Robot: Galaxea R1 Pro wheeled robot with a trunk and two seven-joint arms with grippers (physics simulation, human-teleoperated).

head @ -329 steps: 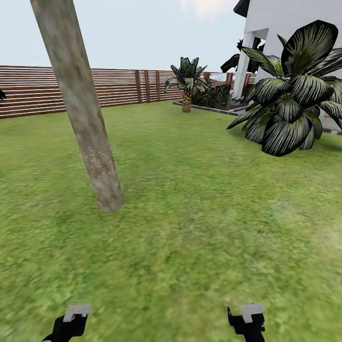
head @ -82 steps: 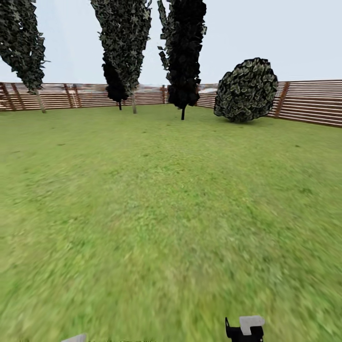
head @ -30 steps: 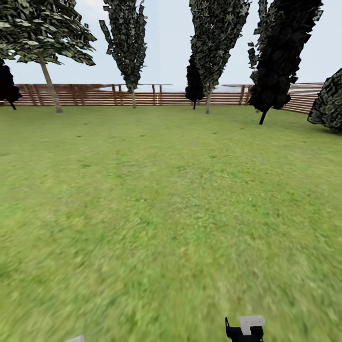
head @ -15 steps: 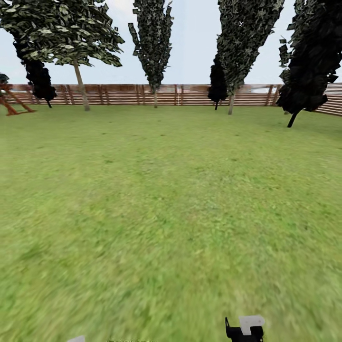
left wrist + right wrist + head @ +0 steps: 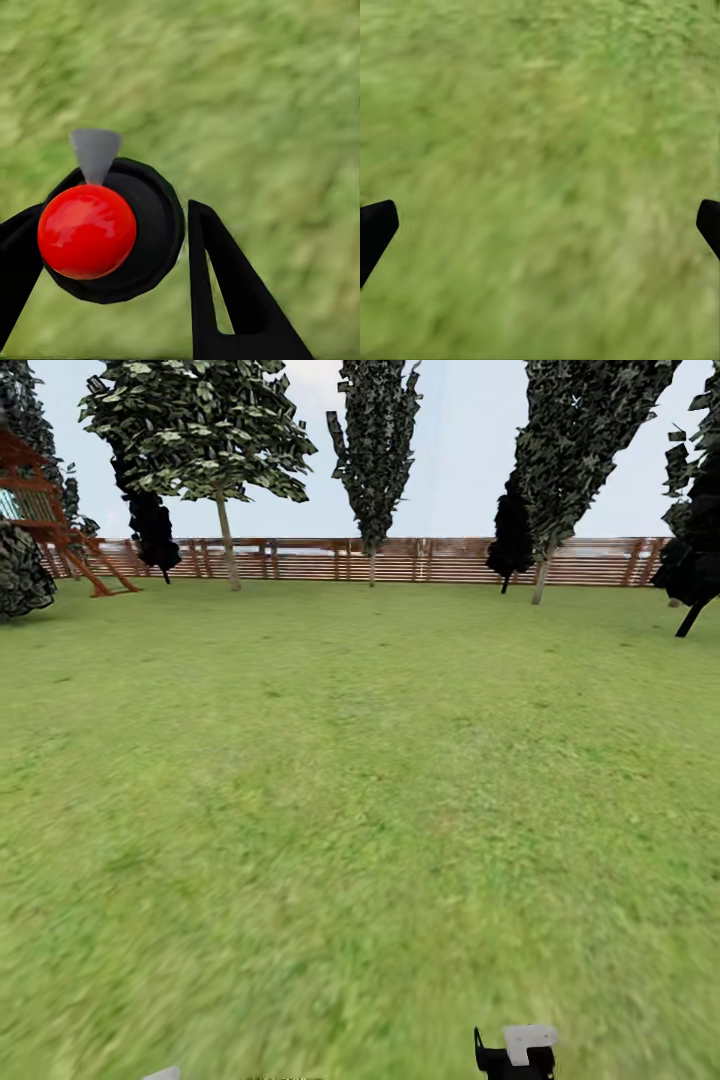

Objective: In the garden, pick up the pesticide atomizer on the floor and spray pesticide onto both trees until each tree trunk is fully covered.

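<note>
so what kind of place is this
Most likely a fenced back garden: a wide green lawn, a slatted red-brown wooden fence along the far edge, tall trees, and a wooden play frame at the left.

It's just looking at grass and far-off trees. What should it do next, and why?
Probably turn slightly left and roll toward the pale-trunked tree by the fence. The left gripper is shut on the atomizer, so the bottle is in hand, but that trunk stands far across the lawn, likely too far to spray.
</note>
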